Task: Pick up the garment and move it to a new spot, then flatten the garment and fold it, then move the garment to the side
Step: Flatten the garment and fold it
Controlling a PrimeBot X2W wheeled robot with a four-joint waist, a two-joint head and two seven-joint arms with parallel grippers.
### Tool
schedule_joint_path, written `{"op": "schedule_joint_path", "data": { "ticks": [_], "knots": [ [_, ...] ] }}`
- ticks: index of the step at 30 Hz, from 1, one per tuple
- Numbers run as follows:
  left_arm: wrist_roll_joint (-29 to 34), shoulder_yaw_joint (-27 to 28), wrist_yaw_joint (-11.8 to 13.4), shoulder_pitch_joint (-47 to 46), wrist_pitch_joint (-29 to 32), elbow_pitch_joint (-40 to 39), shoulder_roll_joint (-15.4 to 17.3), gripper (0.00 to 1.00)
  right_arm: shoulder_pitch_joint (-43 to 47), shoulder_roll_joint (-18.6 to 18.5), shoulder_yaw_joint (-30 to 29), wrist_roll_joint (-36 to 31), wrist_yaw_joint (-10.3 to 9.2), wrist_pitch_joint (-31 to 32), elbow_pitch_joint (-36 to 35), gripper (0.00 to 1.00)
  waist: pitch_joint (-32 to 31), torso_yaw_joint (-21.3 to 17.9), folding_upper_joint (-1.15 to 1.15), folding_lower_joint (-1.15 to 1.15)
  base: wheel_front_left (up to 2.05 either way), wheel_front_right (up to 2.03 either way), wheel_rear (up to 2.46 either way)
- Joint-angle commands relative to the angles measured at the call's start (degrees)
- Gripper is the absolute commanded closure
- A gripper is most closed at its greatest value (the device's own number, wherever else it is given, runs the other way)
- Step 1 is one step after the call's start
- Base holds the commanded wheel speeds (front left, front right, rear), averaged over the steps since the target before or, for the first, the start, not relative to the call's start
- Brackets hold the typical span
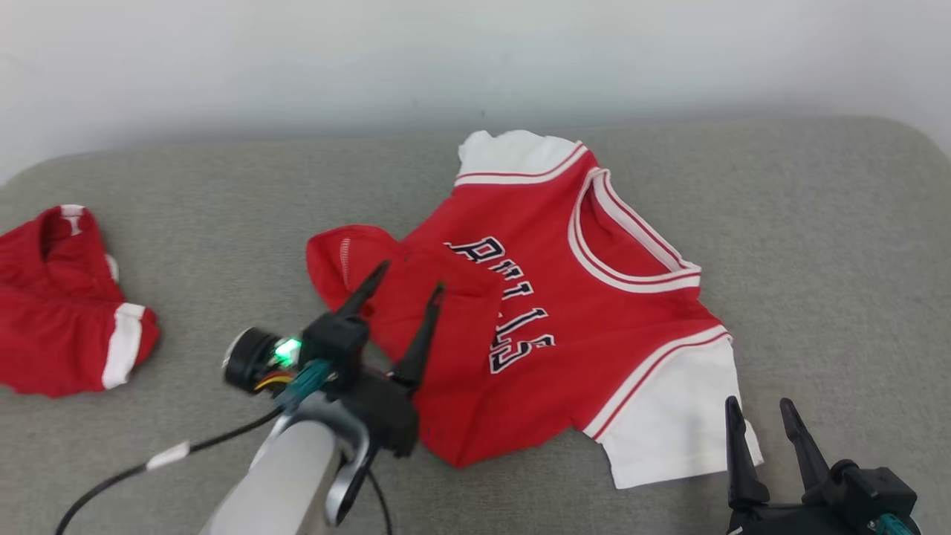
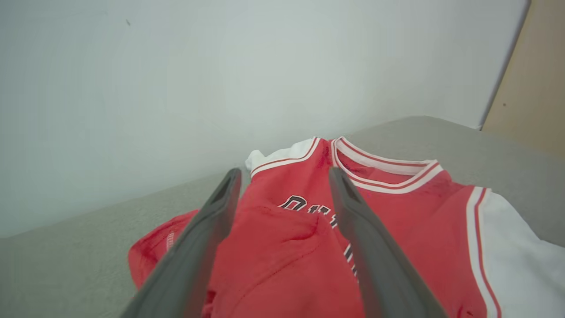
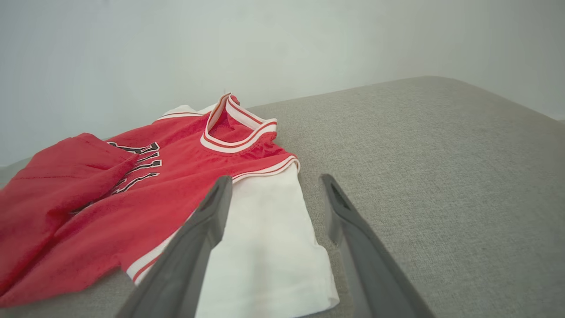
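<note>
Now the red, white-sleeved fabric jersey lies on the grey woven cushion, hem doubled over. Above that flap the left gripper stands wide, as does the right gripper beside the near sleeve. Pinching matching edges should keep the next fold square.

— What sort of place is this?
— Hard to pin down: a plain indoor room. A grey fabric-covered surface with rounded corners stands against a plain white wall; a beige panel adjoins the wall. Home or lab, I cannot tell.
</note>
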Motion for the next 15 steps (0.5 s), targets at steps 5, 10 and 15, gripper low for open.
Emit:
{"op": "schedule_joint_path", "data": {
  "ticks": [5, 10, 15],
  "knots": [
    [0.07, 5.96, 4.28, 9.99, -0.16, -8.76, 4.7, 0.0, 2.04, -0.01, -0.45, 0.28, -0.14, -0.09, -0.16, 0.0, -3.27, 3.29, 0.0, 0.01, 0.0, 0.0, 0.0],
    [-0.32, 10.03, 6.25, 17.28, -0.16, -13.43, 6.96, 0.0, 2.86, -0.01, -0.88, 0.27, -0.14, -0.1, -0.35, 0.0, -4.08, 3.87, 0.0, 0.01, 0.0, 0.0, 0.0],
    [-0.18, 12.5, 6.47, 21.8, -0.16, -15.45, 7.91, 0.0, 3.12, -0.01, -0.93, -0.38, -0.14, -0.09, -0.45, 0.0, -4.54, 4.26, 0.0, 0.01, 0.0, 0.0, 0.0]
  ]
}}
